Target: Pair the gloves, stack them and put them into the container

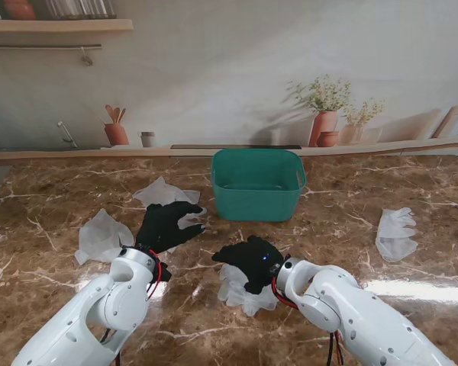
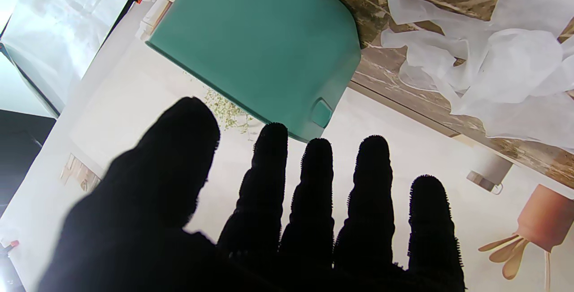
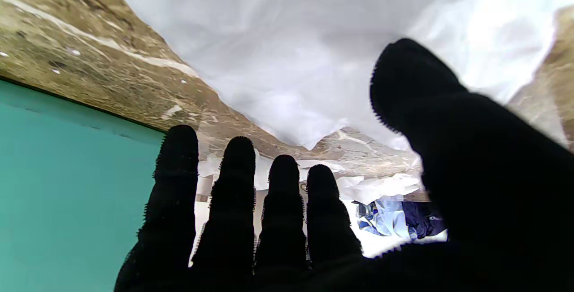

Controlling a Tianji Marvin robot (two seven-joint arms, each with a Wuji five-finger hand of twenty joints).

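Right hand (image 1: 253, 261) hovers, fingers spread and empty, right over a thin, limp glove (image 1: 240, 293) beneath its palm. Flimsy, slippery film; I'd pinch the cuff. Left hand (image 1: 166, 226) also unclenched, another glove (image 1: 189, 219) under its fingertips.

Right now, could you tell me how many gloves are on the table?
4: far right, beneath the right robot hand, by the left fingertips, far left. Stacked ones may hide.

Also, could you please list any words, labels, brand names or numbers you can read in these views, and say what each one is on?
None can be read. The green container, the translucent gloves, the marble table and both black-gloved hands, left hand and right hand, show no lettering in any view.
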